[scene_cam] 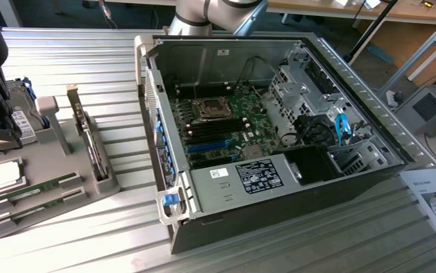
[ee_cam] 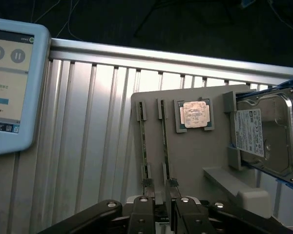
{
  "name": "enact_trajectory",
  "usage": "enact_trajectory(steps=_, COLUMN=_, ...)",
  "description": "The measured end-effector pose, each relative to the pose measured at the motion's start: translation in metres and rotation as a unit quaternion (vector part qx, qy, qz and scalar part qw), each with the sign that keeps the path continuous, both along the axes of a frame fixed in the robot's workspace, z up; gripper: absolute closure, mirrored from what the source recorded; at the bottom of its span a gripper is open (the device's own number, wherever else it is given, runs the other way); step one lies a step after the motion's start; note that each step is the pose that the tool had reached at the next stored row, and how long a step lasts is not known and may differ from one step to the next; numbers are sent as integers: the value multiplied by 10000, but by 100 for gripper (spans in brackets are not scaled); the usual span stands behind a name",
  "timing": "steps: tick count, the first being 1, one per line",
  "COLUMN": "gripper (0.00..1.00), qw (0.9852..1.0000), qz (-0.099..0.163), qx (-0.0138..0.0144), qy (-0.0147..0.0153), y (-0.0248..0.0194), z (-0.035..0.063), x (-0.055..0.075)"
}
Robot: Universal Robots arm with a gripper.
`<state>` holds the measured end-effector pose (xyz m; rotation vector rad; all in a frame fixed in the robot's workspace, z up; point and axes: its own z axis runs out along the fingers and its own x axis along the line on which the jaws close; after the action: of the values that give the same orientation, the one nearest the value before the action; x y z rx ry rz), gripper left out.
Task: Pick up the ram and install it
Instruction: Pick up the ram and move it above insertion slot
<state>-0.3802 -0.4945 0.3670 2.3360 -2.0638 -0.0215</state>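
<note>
Hand [ee_cam: 161, 204] at one end of the ram [ee_cam: 165, 146], long axis running straight away from it; grip cannot be told

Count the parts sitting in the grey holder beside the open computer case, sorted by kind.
Memory sticks: 2
Processor chip: 1
Hard drive: 1
Expansion card: 1
Total: 5

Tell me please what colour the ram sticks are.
Ram sticks are green, clearest in the exterior view.
</note>
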Motion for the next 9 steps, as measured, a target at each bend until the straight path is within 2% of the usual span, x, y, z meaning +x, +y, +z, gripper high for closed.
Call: enact_trajectory(steps=9, gripper=76, qw=10000, qz=-1, qx=1, qy=-1, y=-3, z=-11, x=-2)
